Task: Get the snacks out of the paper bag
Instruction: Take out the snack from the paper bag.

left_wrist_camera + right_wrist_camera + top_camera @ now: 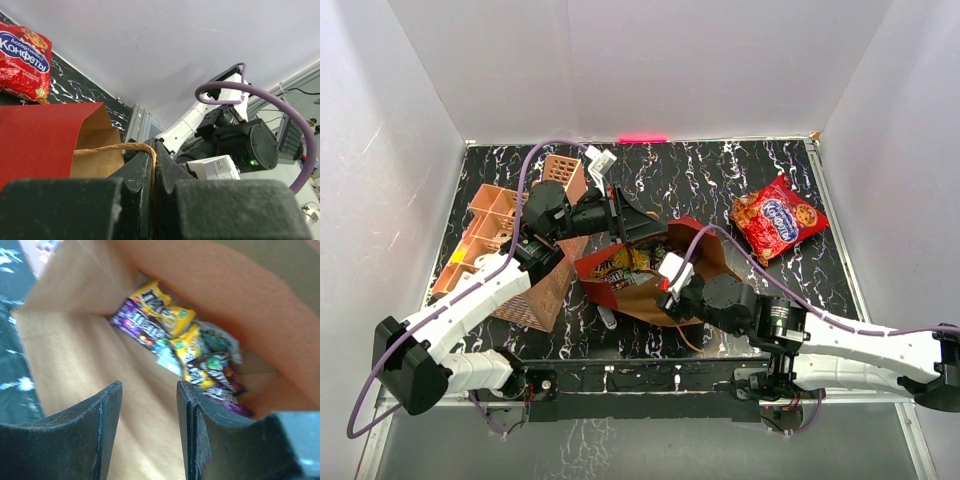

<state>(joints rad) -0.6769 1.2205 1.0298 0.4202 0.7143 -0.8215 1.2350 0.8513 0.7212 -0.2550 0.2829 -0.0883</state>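
The dark red paper bag [695, 240] lies on its side mid-table, mouth toward the near edge, kraft inside showing [75, 355]. My left gripper [638, 226] is shut on its twisted paper handle [115, 148] and holds the top edge up; the bag's red wall [40, 135] shows beside it. My right gripper [665, 292] is open and empty, reaching into the bag's mouth [149, 390]. Several small candy packets [175, 335] in yellow, purple and brown lie deep inside, beyond the fingertips. The large red cookie bag [776, 217] lies outside on the table at the right, also seen in the left wrist view [22, 62].
A salmon-pink lattice organizer [505, 250] stands at the left under my left arm. A small bright pink item [600, 160] lies at the back near the wall. White walls enclose the black marbled table [720, 170].
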